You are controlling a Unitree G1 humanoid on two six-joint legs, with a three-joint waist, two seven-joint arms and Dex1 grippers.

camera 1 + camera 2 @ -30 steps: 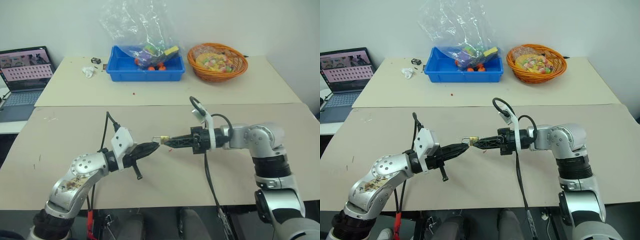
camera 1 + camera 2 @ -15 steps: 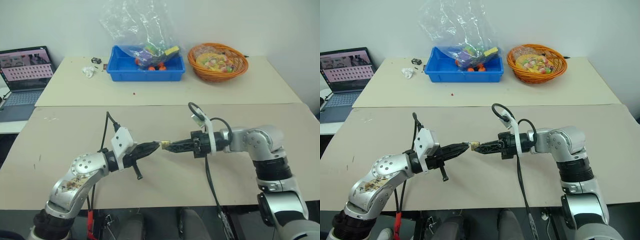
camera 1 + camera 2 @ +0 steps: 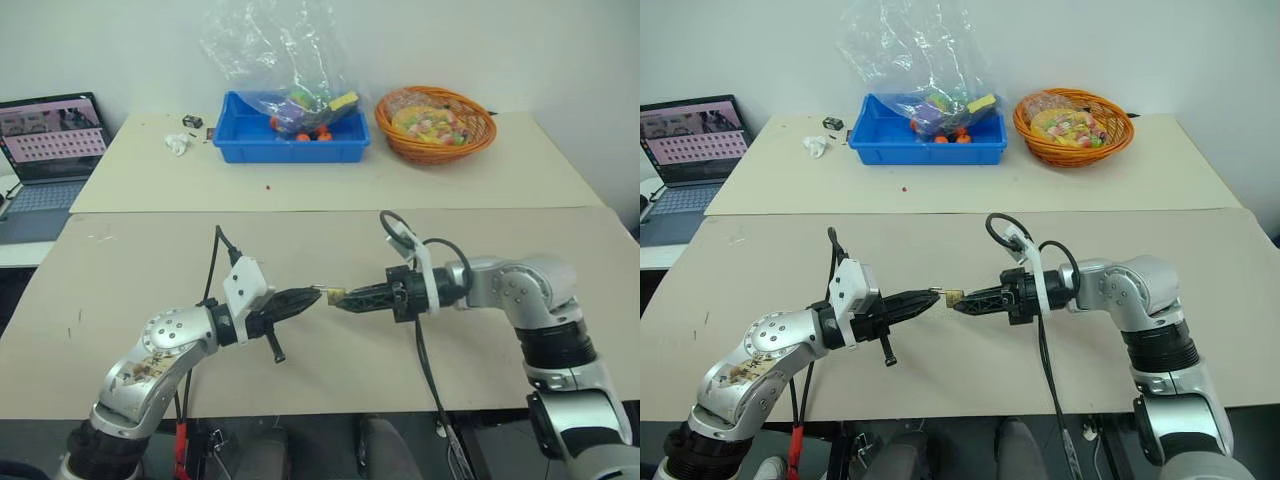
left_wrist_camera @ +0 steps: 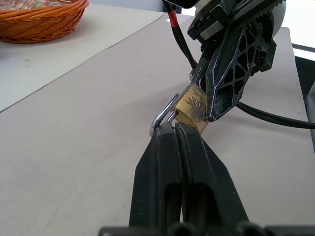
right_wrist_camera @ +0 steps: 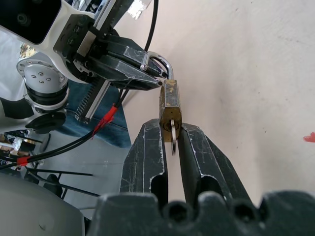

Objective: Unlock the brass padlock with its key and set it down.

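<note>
Above the desk (image 3: 120,270), left fingers (image 4: 170,147) pinch the shackle (image 4: 162,114); right fingers (image 5: 194,147) clamp the body. Twisting hard may slip your padlock (image 4: 193,107) free.

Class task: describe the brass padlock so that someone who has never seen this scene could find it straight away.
Look above the near tan table, where the two black grippers meet tip to tip. Between them hangs the brass padlock: the left gripper pinches its silvery shackle. It is the one small gold block there.

Two beige tables (image 3: 150,280) seen; on far one: blue bin (image 3: 290,140), orange basket (image 3: 434,125), white scrap (image 3: 177,144), small red speck (image 3: 268,186).
</note>
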